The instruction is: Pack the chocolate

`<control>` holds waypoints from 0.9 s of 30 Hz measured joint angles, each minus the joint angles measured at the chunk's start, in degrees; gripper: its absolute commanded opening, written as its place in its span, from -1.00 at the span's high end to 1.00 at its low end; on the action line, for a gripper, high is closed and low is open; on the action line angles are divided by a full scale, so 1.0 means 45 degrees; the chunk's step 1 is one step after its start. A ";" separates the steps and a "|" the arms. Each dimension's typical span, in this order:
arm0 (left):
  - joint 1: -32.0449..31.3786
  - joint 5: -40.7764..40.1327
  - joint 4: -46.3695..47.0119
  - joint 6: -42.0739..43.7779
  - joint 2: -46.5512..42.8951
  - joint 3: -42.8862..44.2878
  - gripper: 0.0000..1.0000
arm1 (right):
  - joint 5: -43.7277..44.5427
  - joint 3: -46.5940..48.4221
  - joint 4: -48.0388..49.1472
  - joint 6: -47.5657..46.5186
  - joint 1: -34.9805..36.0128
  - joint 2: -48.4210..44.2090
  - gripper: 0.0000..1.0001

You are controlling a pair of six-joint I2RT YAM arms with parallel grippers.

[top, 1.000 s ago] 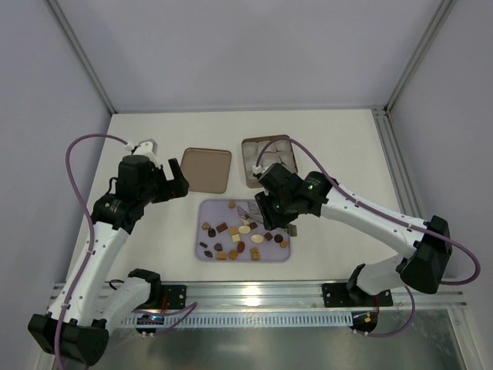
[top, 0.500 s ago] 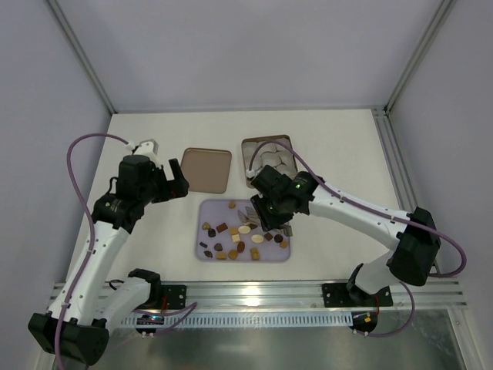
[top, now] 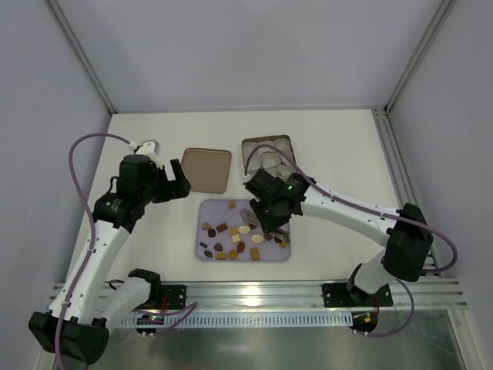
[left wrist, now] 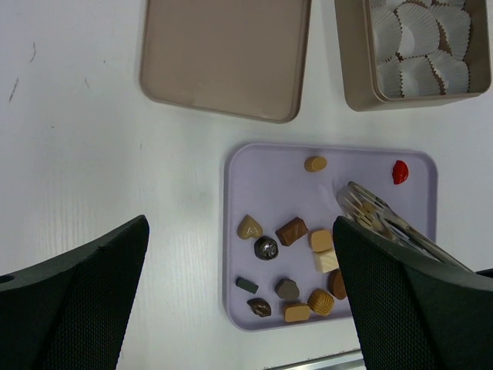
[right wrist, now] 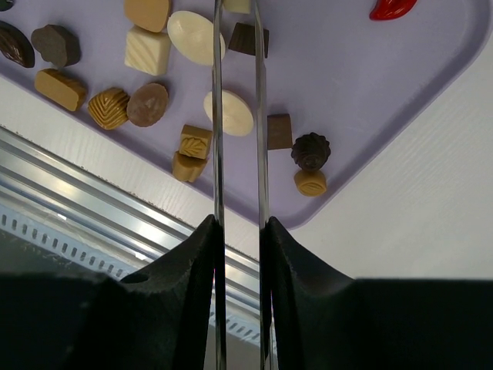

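Right claw (right wrist: 239,227), clamped on tongs (right wrist: 217,116), is aiming at the pale yellow chocolate ahead, where straddling it squarely matters; left claw (left wrist: 240,223) is gaping apart.

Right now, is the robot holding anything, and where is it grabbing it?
The right gripper holds metal tongs by their back end, pinched between its fingers. The left gripper is open and holds nothing.

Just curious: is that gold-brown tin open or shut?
The tin is open: its lid lies beside it, and white paper cups show inside.
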 measured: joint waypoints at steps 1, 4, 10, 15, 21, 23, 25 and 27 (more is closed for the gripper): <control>-0.0005 0.0083 0.0000 -0.0005 0.0000 0.0000 -1.00 | 0.0015 0.0029 -0.0044 0.0019 0.0000 0.0024 0.48; -0.0005 0.0306 0.0010 -0.0049 0.0005 0.0000 -0.99 | 0.0092 0.0364 -0.0369 0.0097 0.0000 0.0121 0.51; -0.0005 0.0724 0.0121 -0.0350 0.0000 -0.0058 -0.99 | 0.0330 0.1919 -0.1020 0.0413 0.0000 0.0316 0.57; -0.0214 0.0976 0.0214 -0.0670 0.0189 -0.0204 -0.99 | 0.0437 0.2574 -0.1209 0.0729 0.0000 0.0325 0.59; -0.0831 0.1156 0.0277 -0.0928 0.1064 -0.0136 -0.99 | 0.0311 0.3249 -0.1622 0.0826 -0.0466 0.0476 0.63; -0.0918 0.1239 0.0311 -0.1001 0.1423 -0.0087 -0.99 | 0.0141 0.3604 -0.1690 0.0729 -0.0967 0.0515 0.63; -0.0942 0.1384 0.0345 -0.1059 0.1724 -0.0049 -0.99 | -0.0068 0.4022 -0.1690 0.0588 -0.1642 0.0563 0.63; -0.0942 0.1535 0.0403 -0.1107 0.2016 -0.0019 -0.99 | -0.0155 0.4478 -0.1710 0.0398 -0.2254 0.0656 0.63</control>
